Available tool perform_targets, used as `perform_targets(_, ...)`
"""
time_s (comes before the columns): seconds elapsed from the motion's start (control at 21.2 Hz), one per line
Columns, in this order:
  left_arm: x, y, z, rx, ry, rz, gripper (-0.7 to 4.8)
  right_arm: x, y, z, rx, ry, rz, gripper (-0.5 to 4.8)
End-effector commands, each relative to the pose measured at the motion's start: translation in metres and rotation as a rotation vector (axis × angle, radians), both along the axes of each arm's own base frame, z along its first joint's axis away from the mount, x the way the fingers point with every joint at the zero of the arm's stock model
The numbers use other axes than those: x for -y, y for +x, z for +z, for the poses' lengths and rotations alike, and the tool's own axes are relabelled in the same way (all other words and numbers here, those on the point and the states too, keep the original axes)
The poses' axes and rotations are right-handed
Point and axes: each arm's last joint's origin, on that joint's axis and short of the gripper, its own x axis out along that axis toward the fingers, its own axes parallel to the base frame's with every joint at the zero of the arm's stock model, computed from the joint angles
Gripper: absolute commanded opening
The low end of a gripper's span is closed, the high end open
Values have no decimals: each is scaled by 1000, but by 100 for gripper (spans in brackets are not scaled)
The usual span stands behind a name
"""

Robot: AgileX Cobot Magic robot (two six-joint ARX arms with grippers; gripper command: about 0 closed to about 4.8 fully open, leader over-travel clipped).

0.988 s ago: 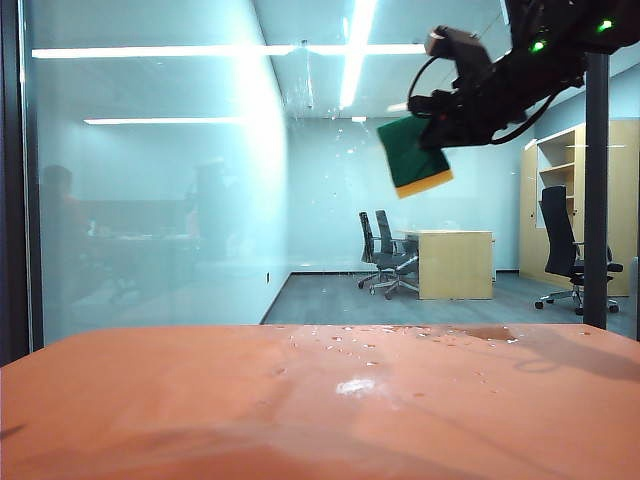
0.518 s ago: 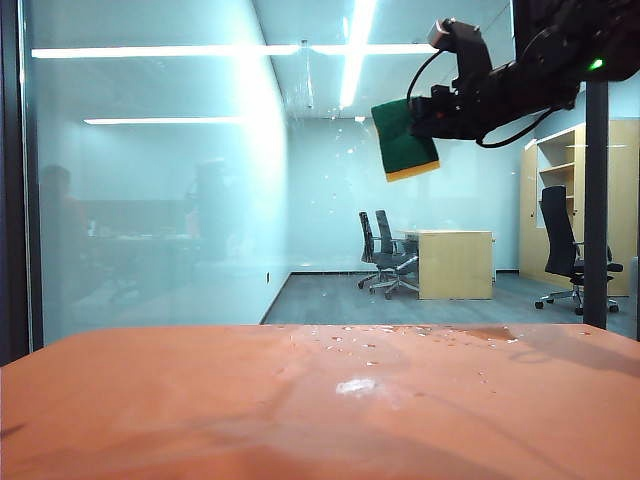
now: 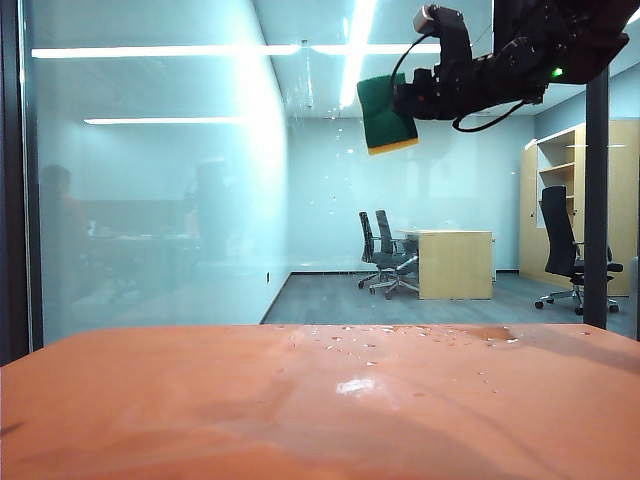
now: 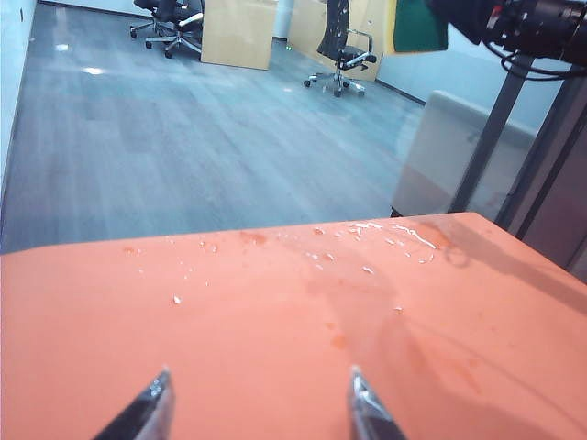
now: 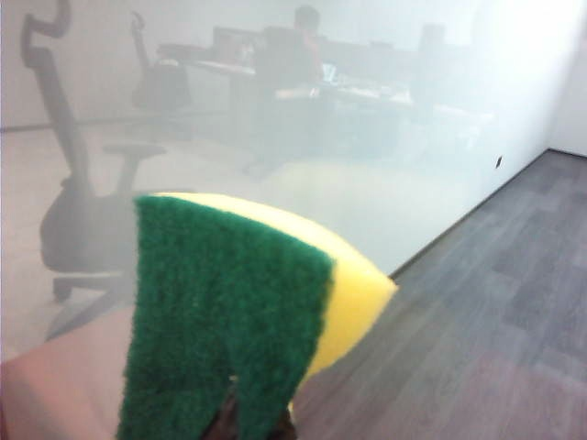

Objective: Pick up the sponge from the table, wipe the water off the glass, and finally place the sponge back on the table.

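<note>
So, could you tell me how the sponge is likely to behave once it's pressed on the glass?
The sponge is squeezed in where the right gripper pinches it, so it's probably soft. Held aloft by one edge without sagging, it seems light. Its green scouring face should drag on the glass.

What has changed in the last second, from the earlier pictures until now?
The right gripper, shut on the sponge, moved the sponge up and to the left in the exterior view, high in front of the glass. Nothing was taken or released. The left gripper is open above the table, whose droplets look unchanged.
</note>
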Motion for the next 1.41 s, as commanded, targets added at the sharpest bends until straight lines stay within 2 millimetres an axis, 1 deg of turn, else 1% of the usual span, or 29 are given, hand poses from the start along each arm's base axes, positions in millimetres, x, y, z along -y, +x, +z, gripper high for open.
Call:
perform_targets(0.05,0,0,2,17,3,3,242,-5,-2,18,68,11,16,-3)
perform_targets(0.24,0,0,2,16,3,4,243,-13,3,31,113,17,50,-2)
perform_targets(0.28,0,0,2,16,3,3,243,-14,4,32,116,17,51,-2)
perform_targets(0.33,0,0,2,16,3,3,243,-21,4,34,122,19,68,-2)
perform_targets(0.38,0,0,2,16,3,3,243,-23,5,34,126,20,71,-3)
perform_targets(0.42,0,0,2,16,3,3,242,-30,5,34,120,19,83,-3)
perform_targets(0.56,0,0,2,16,3,3,243,-40,12,30,118,19,99,-3)
perform_targets(0.75,0,0,2,15,3,3,243,-46,27,19,96,16,96,-2)
perform_targets(0.99,0,0,2,12,3,3,243,-47,34,2,59,6,82,-3)
perform_targets(1.27,0,0,2,8,3,3,243,-49,42,-29,-43,-68,80,-2)
perform_targets(1.41,0,0,2,8,3,3,243,-50,47,-49,-103,-108,82,-3)
